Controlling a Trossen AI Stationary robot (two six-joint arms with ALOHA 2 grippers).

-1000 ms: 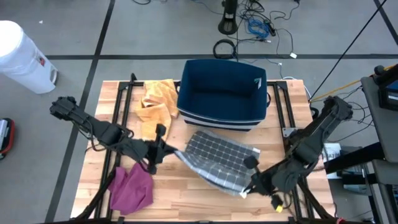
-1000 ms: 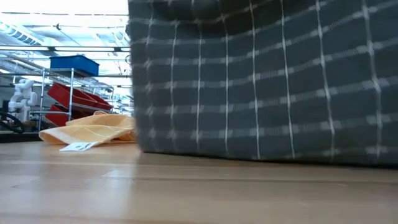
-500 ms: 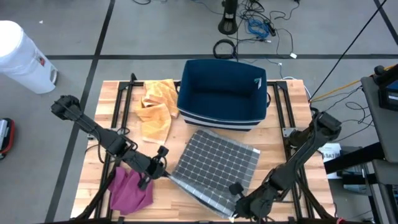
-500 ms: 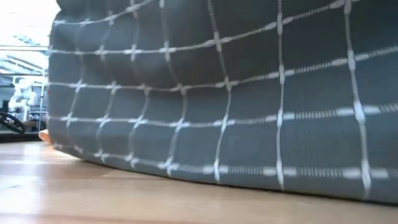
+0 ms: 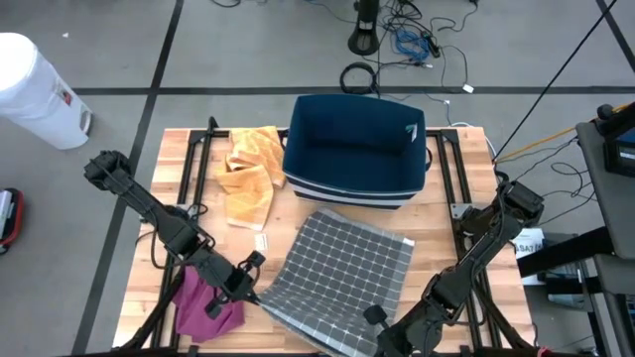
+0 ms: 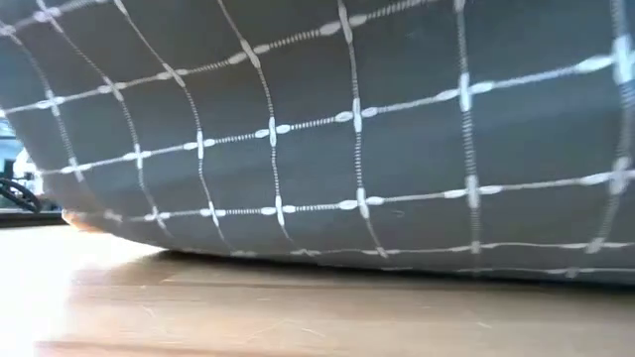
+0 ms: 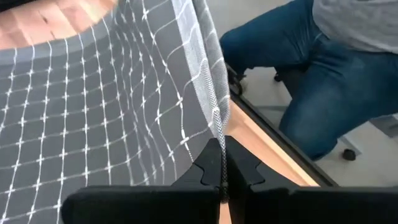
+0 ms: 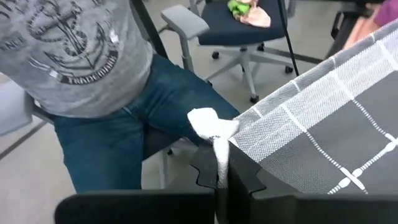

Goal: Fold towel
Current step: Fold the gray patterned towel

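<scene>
- Both of my grippers have pulled the grey checked towel (image 5: 342,283) closer to the table's (image 5: 451,193) front edge, and it now lies more spread out.
- My left gripper (image 5: 245,293) is pinched tight on the towel's front left corner, near the purple cloth (image 5: 205,302).
- My right gripper (image 5: 375,332) is clamped on the front right corner, at the front edge.
- I see the blue bin (image 5: 355,149) and the yellow cloth (image 5: 248,171) at the back edge.
- I see a person (image 8: 106,68) sitting past the table.

towel (image 5: 342,273): dark grey, thin white grid lines
state: spread open, unfolded
pose: near edge lifted at both corners
place: table's front centre
</scene>
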